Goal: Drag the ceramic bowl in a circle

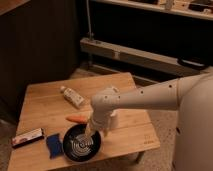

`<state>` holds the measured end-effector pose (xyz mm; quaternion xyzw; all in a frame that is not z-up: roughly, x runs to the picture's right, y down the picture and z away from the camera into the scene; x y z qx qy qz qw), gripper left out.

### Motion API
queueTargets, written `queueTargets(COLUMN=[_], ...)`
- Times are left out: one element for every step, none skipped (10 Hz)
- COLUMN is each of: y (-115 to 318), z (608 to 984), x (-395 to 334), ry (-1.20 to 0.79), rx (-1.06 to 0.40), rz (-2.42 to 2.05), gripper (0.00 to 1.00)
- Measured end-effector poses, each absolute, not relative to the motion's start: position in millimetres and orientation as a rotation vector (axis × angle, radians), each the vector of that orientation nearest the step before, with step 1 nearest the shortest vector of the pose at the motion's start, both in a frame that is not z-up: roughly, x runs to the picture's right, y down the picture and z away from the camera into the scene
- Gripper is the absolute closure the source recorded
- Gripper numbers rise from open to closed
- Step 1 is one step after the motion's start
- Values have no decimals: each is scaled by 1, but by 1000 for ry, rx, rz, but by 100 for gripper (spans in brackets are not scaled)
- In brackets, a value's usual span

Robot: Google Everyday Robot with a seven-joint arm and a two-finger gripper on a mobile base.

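Note:
The ceramic bowl (80,145) is glossy black with pale rings inside and sits near the front edge of the wooden table (45,102). My gripper (90,131) reaches down from the white arm (145,97) onto the bowl's far right rim. The small white cup (113,120) stands just right of the gripper, mostly hidden by the arm.
An orange carrot (77,119) lies just behind the bowl. A blue sponge (53,145) touches the bowl's left side. A flat packet (27,137) lies at the front left. A pale bottle (72,96) lies on its side toward the table's back.

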<state>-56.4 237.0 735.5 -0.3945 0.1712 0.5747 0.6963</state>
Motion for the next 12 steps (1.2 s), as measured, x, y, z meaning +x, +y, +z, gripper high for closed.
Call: queueTargets(y=[243, 246, 249, 254, 255, 258, 259, 260, 260, 259, 258, 257], z=[737, 738, 738, 739, 740, 741, 744, 745, 748, 751, 754, 756], x=[-53, -51, -50, -44, -44, -47, -48, -48, -50, -52, -54, -55], ry=[390, 393, 393, 395, 390, 384, 380, 377, 374, 371, 373, 378], rx=[-877, -875, -876, -879, -882, -890, -897, -904, -911, -915, -917, -919], rz=[1279, 1279, 1279, 1289, 1291, 1288, 1290, 1293, 1295, 1296, 1294, 1287], gripper=[35, 35, 35, 35, 35, 35, 35, 35, 35, 35, 35, 36])
